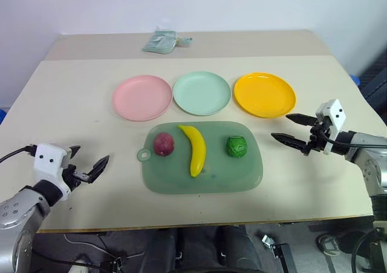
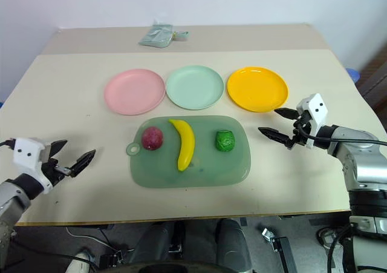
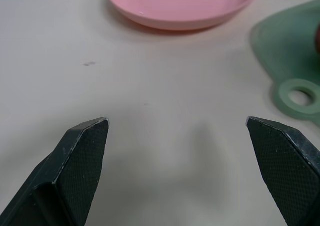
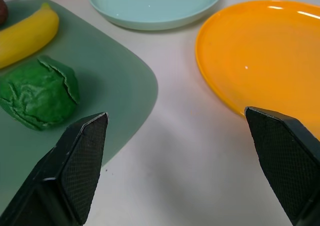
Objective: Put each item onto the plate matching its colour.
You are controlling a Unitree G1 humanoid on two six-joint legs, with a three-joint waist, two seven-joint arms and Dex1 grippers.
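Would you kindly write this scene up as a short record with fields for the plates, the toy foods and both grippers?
plates: pink plate, mint green plate, yellow plate, in a row, all bare
cutting board: in front of the plates
on board: red-purple fruit, banana, green vegetable ball
left gripper: open, holding nothing
right gripper: open, holding nothing
sorted: none yet

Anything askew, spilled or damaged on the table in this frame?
Nothing stands out. The pink plate, green plate and yellow plate sit in a tidy row, bare, and the three toy foods lie unspilled on the cutting board. A crumpled packet lies at the far edge.
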